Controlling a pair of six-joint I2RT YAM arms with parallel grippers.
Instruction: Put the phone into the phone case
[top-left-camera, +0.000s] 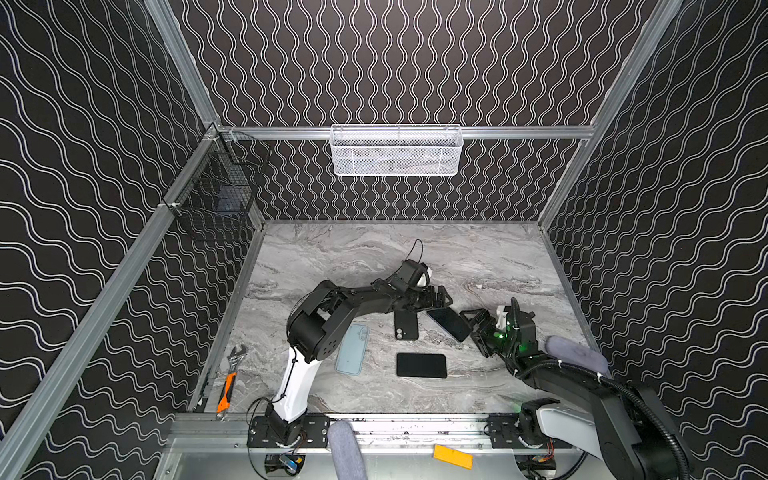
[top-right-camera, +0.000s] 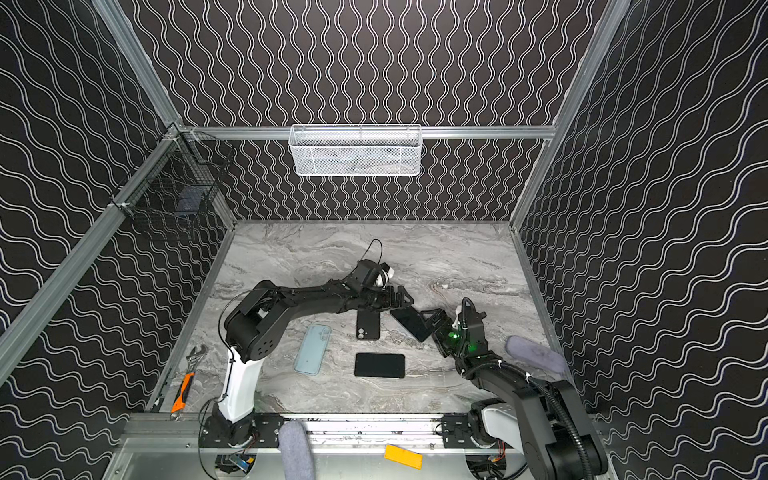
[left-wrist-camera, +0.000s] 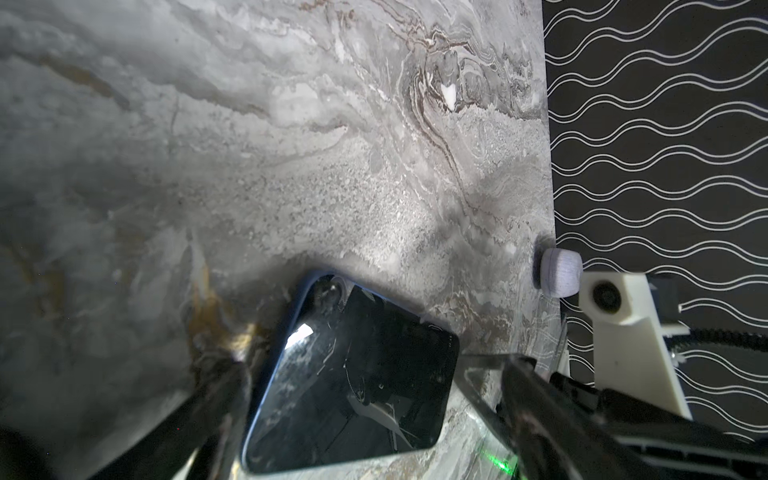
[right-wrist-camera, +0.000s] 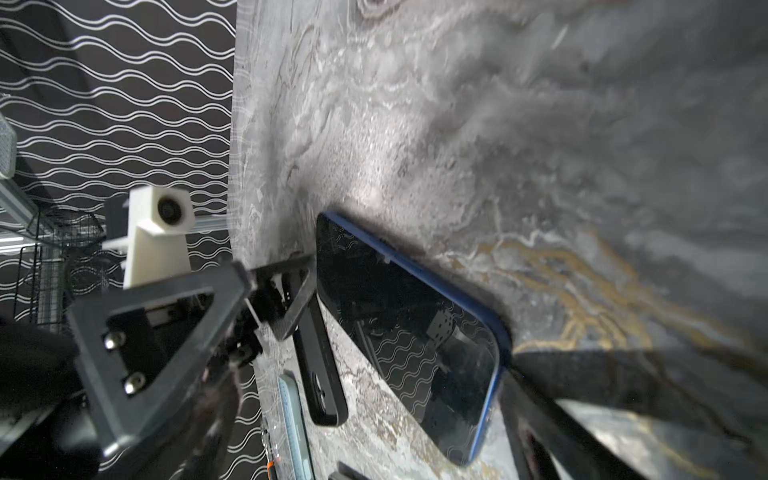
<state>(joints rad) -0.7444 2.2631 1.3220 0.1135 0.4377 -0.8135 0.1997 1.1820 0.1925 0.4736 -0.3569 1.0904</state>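
Left gripper (top-left-camera: 444, 304) and right gripper (top-left-camera: 470, 330), jaws wide, flank the phone (top-left-camera: 449, 324) on the desk (top-left-camera: 498, 257). Its blue rim shows only in the wrist views. Of those two, only the right shows the black case (right-wrist-camera: 322, 374).

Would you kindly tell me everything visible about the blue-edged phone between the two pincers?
The blue-edged phone is a slim rounded rectangle, its glossy black screen facing up, unlit and mirroring the wavy wall pattern; a thin blue rim runs round it. It sits askew on the marble table, just right of the black case. The open left pincer straddles its far end and the open right pincer its near end; whether either touches it is unclear.
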